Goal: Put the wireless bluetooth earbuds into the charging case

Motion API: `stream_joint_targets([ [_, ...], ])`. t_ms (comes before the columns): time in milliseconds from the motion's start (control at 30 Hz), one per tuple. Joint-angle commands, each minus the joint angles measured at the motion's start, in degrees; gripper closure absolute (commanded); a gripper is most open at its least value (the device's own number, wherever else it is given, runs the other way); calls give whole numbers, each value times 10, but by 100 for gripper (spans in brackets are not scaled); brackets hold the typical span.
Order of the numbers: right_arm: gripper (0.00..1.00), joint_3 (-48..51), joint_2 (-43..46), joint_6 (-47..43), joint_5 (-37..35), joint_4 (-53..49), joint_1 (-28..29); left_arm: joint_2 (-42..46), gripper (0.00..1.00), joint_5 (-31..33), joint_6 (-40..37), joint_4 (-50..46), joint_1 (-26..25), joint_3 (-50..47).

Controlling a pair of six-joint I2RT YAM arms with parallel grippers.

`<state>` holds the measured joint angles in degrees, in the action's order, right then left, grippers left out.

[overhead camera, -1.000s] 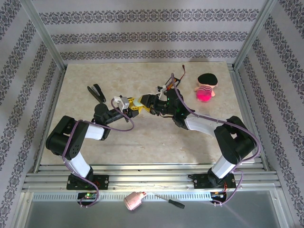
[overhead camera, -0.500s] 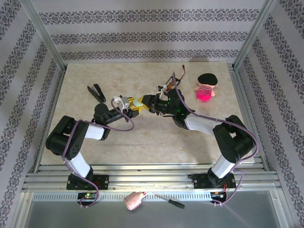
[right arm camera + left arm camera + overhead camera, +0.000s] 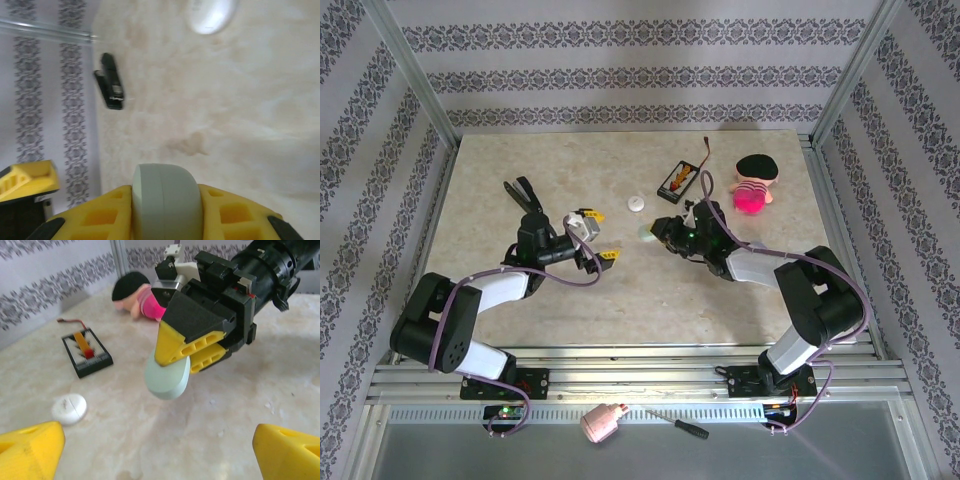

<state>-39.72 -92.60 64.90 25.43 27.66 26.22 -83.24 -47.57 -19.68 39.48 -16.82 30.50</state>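
The left gripper (image 3: pixel 599 236) has let go and drawn back, fingers spread wide. The right gripper (image 3: pixel 192 352) alone now clamps the mint case (image 3: pixel 167 379).

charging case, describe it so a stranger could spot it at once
On the marble table, look near the middle, at the tip of the right gripper. The charging case is pinched between its yellow fingers. It is a smooth mint-green flattened oval, unlike the flat white round disc and the black wired battery holder lying farther back.
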Motion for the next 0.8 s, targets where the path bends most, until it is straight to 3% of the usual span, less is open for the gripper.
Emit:
stream_joint_targets([
  [0, 75, 20, 9, -40, -24, -18, -6, 13, 0, -28, -77, -143, -17, 39],
  [133, 75, 42, -16, -53, -39, -30, -11, 16, 1, 10, -165, -298, -39, 86],
  [367, 70, 55, -49, -54, -47, -16, -12, 17, 1, 5, -179, -313, -44, 90],
  [600, 39, 55, -6, -79, -79, -60, -16, 33, 1, 23, -150, -271, -44, 77],
  [767, 22, 22, 74, -181, -157, -217, -18, 46, 1, 188, -62, -171, -38, 47],
])
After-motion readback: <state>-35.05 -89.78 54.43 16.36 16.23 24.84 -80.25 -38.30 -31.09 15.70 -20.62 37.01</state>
